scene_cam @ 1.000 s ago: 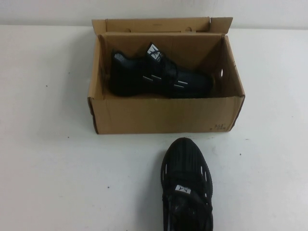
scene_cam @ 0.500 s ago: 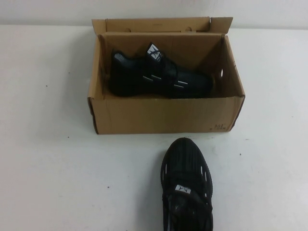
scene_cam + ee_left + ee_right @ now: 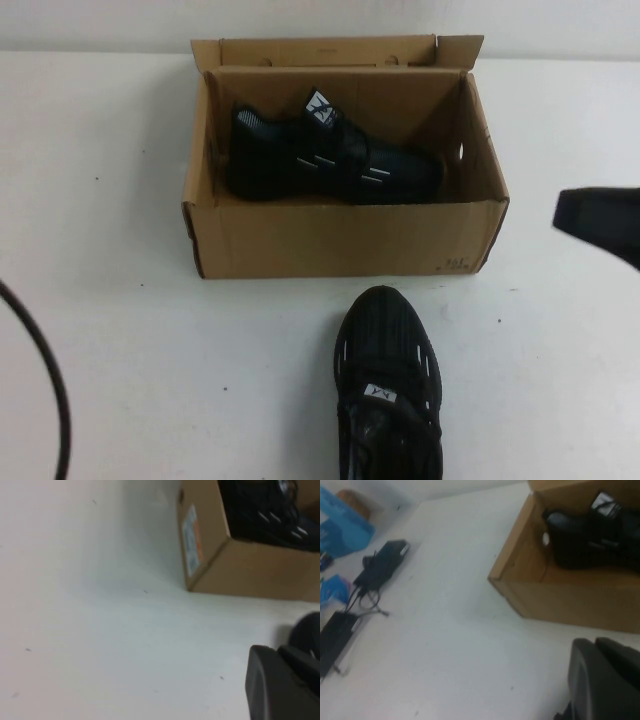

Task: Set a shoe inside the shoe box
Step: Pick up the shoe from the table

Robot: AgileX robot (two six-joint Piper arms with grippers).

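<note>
The brown cardboard shoe box (image 3: 340, 240) stands open on the white table, its lid flap up at the back. One black sneaker (image 3: 330, 160) lies inside it. A second, identical black shoe (image 3: 388, 385) sits on the table in front of the box, toe toward it. My right gripper (image 3: 600, 222) shows as a dark shape at the right edge, beside the box and apart from it. In the right wrist view I see it (image 3: 605, 680), the box (image 3: 570, 597) and the boxed sneaker (image 3: 595, 542). My left gripper (image 3: 280, 685) shows only in the left wrist view, near the box corner (image 3: 250, 572).
A black cable (image 3: 55, 400) curves in at the lower left edge. In the right wrist view, black devices with cables (image 3: 380, 567) and a blue package (image 3: 342, 530) lie far off to the box's side.
A dark part of my right arm has come into view at the right edge, and a black cable has appeared at the lower left. The box and both shoes have not moved.
</note>
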